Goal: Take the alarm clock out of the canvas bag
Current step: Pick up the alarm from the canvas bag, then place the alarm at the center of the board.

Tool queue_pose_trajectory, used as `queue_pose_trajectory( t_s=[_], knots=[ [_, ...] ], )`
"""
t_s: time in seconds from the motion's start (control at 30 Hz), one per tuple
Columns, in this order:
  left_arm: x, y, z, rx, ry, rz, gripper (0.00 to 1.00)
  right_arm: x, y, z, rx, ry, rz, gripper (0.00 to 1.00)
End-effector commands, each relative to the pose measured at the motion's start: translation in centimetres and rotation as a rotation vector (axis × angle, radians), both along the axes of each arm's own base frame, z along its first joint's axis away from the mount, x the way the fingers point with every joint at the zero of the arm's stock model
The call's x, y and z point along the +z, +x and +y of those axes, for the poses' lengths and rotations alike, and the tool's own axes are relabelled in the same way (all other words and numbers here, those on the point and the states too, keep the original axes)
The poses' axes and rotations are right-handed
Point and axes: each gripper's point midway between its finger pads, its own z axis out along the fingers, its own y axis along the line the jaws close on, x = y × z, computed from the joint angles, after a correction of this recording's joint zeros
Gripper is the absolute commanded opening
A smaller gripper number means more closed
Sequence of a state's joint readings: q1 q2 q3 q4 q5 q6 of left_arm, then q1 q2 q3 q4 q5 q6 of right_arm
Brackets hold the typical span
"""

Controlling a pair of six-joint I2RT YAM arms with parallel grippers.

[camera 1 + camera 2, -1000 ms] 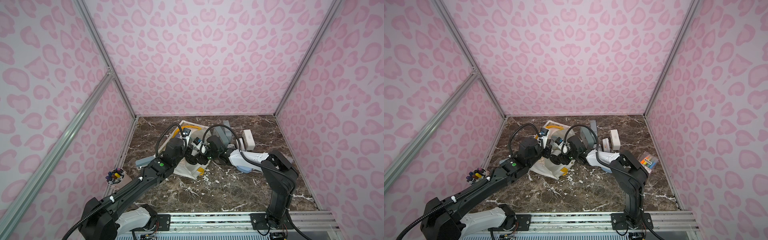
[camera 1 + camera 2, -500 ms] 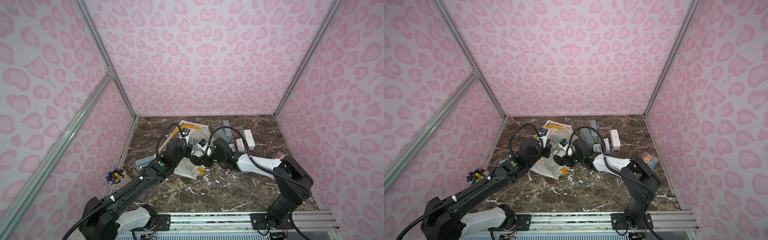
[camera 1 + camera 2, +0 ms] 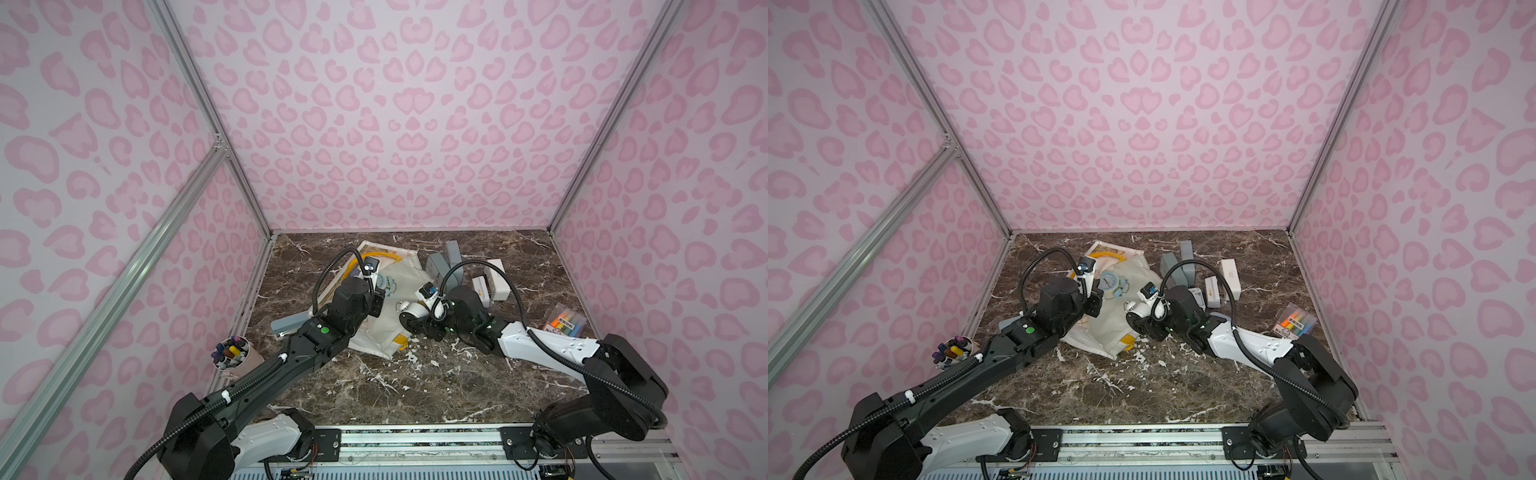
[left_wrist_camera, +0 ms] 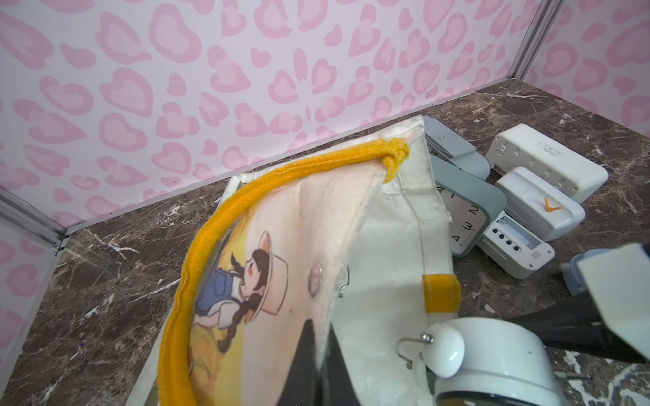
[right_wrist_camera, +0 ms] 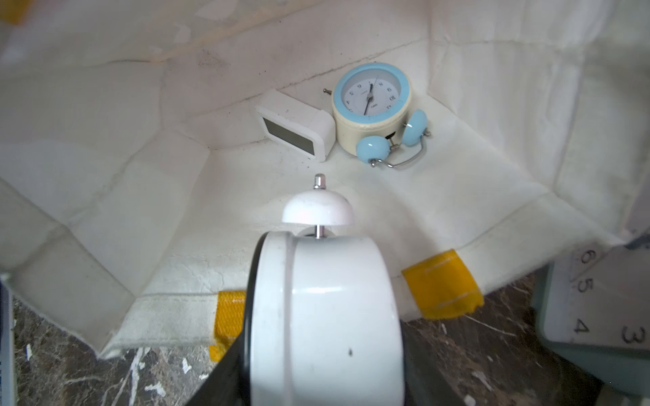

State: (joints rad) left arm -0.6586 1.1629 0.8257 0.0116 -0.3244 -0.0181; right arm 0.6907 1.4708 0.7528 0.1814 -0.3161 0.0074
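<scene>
Canvas, white with yellow straps, forms the canvas bag (image 3: pixel 376 334), which lies flat on the marble tabletop (image 3: pixel 415 386) just left of mid-frame in both top views, mouth toward the frame's right. There the left gripper (image 3: pixel 377 302) is pinched tight on the bag's upper layer. The right gripper (image 3: pixel 415 323) clamps the white alarm clock (image 3: pixel 409 311) at that mouth, one bell pointing toward the frame's left, into the bag. A marker pack (image 3: pixel 565 324) at the right edge carries a label too small to read, and a pen cup (image 3: pixel 230 353) stands at lower left. The left wrist view adds the lifted layer's print, a cartoon girl in a hat, and the black fingers (image 4: pixel 300 372) closed on that cloth. A grey square clock (image 4: pixel 467 218) reads 2, 3, 4, and a white box clock (image 4: pixel 548 168) bears a label I cannot make out. The right wrist view looks straight into the bag, where a blue alarm clock (image 5: pixel 373 105) with twin bells sits beside a small white digital clock (image 5: pixel 295 130), the latter seen in this view alone. The held clock appears edge-on at the rim between two yellow patches (image 5: pixel 439 288), bell stem aimed into the bag. The grey clock's numerals 6, 5, 4, 3 show nearby.
</scene>
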Motion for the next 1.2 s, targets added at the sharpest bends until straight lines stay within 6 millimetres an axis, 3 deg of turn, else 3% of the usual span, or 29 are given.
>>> queue_pose_trajectory(
  t_s=[0.0,0.53,1.17],
  knots=[
    [0.0,0.2,0.5,0.032,-0.003,-0.01,0.03,0.8,0.9,-0.9,-0.054,0.034,-0.041,0.45],
    [0.0,0.0,0.8,0.049,-0.005,-0.013,0.03,-1.8,1.5,-7.6,-0.242,0.024,0.004,0.45],
    [-0.1,0.0,0.8,0.05,0.001,-0.011,0.03,-4.1,2.7,-10.5,-0.369,-0.036,0.003,0.46]
  ],
)
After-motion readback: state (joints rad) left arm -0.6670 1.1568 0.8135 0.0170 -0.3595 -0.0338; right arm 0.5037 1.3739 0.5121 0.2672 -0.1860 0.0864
